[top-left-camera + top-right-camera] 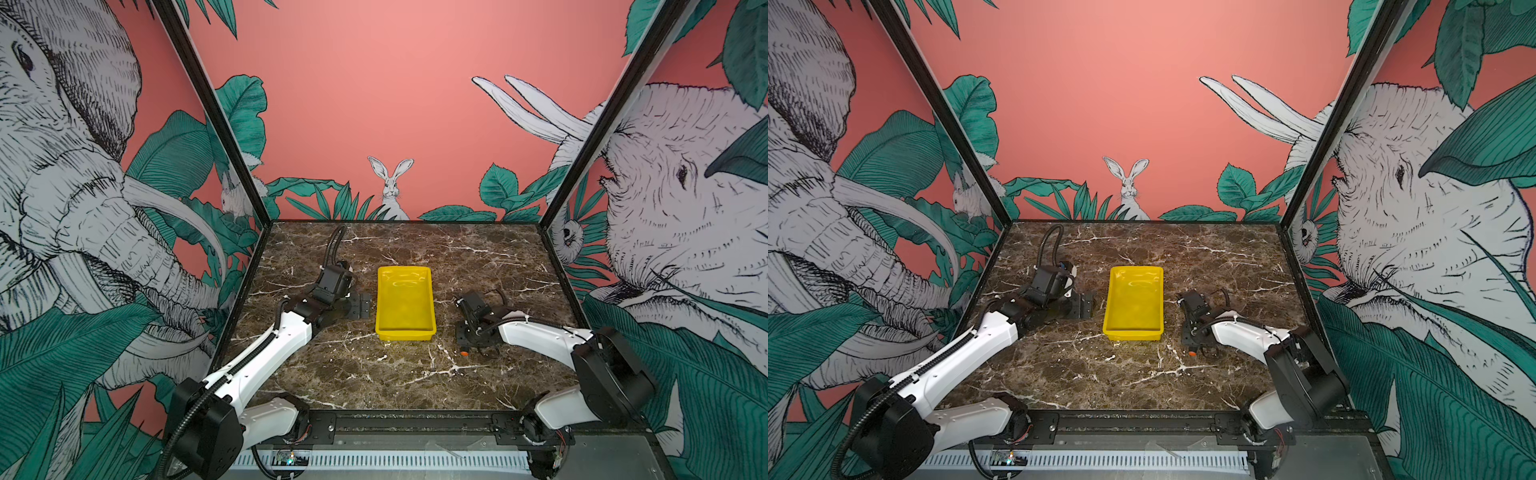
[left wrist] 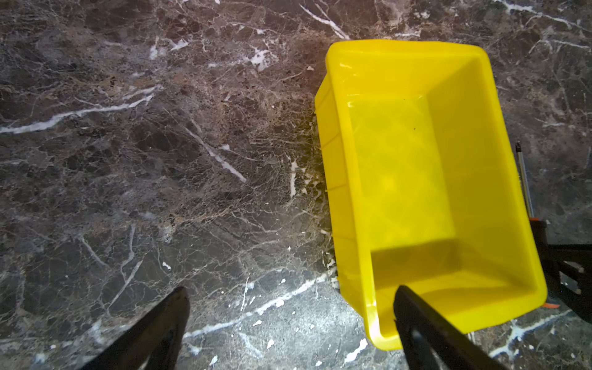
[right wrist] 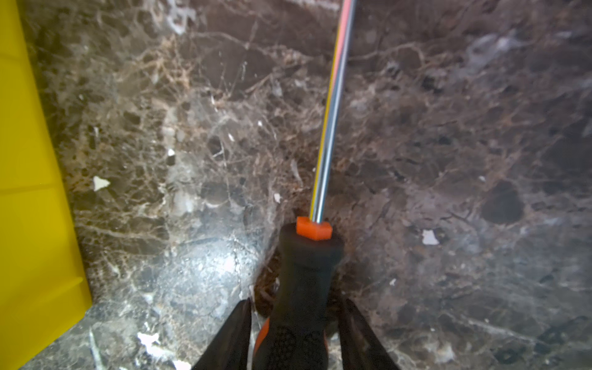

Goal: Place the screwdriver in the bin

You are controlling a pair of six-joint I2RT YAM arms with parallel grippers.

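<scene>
Showing shaft tip [image 2: 518, 148] beside bin [image 2: 499, 105], left wrist only

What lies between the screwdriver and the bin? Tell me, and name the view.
Nothing but bare table: the right wrist view shows open marble from the screwdriver across to the bin.

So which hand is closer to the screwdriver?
Right. The right hand straddles the screwdriver handle beside the bin; the left hand sits across the bin, on its far side.
</scene>
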